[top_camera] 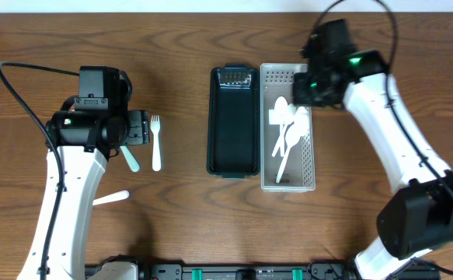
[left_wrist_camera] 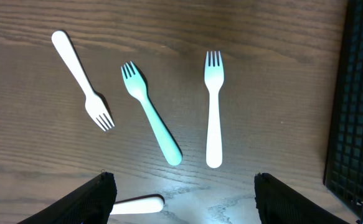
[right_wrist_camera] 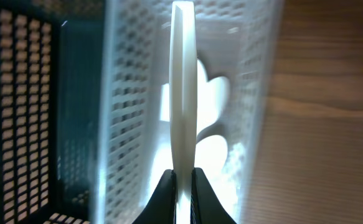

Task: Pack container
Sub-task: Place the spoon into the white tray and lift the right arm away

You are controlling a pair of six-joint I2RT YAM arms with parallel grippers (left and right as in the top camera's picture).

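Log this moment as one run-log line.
right hand: shut on white utensil, above white basket | left hand: open, above teal fork | white basket: white spoons inside

I am gripping a white utensil [right_wrist_camera: 182, 93] and viewing a white perforated basket [top_camera: 309, 155], a dark grid-patterned basket [top_camera: 232, 124], a mint-green fork [left_wrist_camera: 151, 118] and a brown wood-grain table [top_camera: 172, 225].

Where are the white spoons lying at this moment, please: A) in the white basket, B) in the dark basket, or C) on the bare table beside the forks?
A: the overhead view shows the spoons inside the white basket, with none in the dark basket beside it.
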